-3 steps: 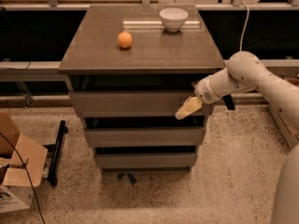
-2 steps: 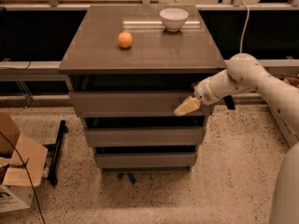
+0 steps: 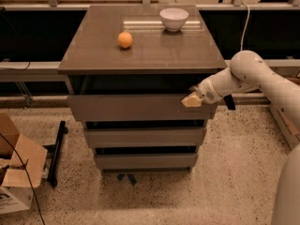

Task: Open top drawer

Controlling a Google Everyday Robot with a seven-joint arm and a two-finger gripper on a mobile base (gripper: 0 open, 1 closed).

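Observation:
The top drawer (image 3: 131, 108) is the widest grey-brown front of the three, right under the cabinet's top slab. It stands slightly forward of the cabinet, with a dark gap above it. My gripper (image 3: 191, 100) is at the drawer front's upper right edge, its tan fingertips against the top rim. The white arm reaches in from the right.
An orange (image 3: 124, 40) and a white bowl (image 3: 174, 18) sit on the cabinet top (image 3: 145, 50). Two narrower drawer fronts (image 3: 144, 137) lie below. A cardboard box (image 3: 16, 172) and a black bar (image 3: 56, 151) are on the floor at left.
The gripper has closed at the top drawer's right end, on its top rim.

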